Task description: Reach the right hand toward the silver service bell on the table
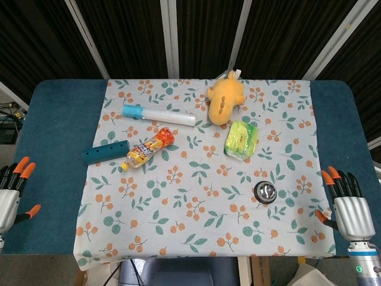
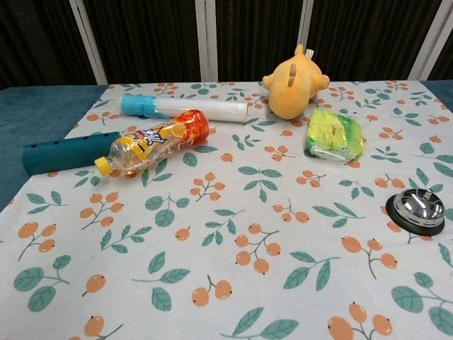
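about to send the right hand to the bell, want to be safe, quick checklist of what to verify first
1. Silver service bell located, upright on the floral cloth: ok.
2. Right hand holds nothing, fingers apart: ok.
3. Path from the right hand to the bell free of objects: ok, only bare cloth lies between them in the head view.
4. Nearest neighbour, the green packet, lies apart from the bell, on its far side: ok.
5. Left hand out of the way at the table's left edge: ok.
6. Right hand seen in the chest view for a second check: not ok, it shows only in the head view.
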You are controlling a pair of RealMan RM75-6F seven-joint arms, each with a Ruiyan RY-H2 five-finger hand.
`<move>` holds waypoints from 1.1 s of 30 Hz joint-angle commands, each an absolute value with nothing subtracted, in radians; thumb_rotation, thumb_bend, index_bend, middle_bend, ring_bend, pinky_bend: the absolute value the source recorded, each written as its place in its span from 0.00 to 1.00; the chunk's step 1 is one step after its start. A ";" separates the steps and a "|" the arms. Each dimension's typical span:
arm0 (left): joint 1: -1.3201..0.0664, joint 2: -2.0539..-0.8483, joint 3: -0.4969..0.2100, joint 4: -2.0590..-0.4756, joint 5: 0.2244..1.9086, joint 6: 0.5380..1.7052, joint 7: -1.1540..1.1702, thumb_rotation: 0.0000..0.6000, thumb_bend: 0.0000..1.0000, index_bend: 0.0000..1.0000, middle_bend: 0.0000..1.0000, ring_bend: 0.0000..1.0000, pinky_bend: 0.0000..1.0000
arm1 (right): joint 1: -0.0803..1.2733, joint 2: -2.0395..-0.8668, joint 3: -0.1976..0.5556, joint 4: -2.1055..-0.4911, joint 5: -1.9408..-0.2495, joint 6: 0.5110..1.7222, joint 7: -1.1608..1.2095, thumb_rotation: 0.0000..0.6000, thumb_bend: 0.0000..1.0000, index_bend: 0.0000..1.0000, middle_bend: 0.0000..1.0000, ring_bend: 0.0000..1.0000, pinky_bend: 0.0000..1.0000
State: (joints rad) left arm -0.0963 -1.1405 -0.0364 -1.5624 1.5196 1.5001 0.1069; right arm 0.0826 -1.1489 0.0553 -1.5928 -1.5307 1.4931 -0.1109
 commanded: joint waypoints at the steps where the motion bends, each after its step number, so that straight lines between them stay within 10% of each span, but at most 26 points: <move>1: -0.097 -1.139 -0.037 -1.565 1.521 1.501 0.110 1.00 0.02 0.00 0.00 0.00 0.00 | 0.081 -1.148 0.055 -1.591 -1.530 1.495 -0.108 1.00 0.23 0.00 0.00 0.00 0.00; 29: -0.097 -1.138 -0.039 -1.570 1.516 1.500 0.100 1.00 0.02 0.00 0.00 0.00 0.00 | 0.090 -1.152 0.038 -1.617 -1.544 1.467 -0.102 1.00 0.24 0.00 0.00 0.00 0.00; 33: -0.098 -1.139 -0.041 -1.574 1.517 1.502 0.097 1.00 0.02 0.00 0.00 0.00 0.00 | 0.107 -1.165 0.029 -1.641 -1.562 1.439 -0.120 1.00 0.43 0.00 0.00 0.00 0.00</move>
State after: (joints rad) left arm -0.0981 -1.1390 -0.0410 -1.5738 1.5167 1.5021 0.0971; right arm 0.1004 -1.1598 0.0325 -1.6327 -1.5554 1.4472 -0.1136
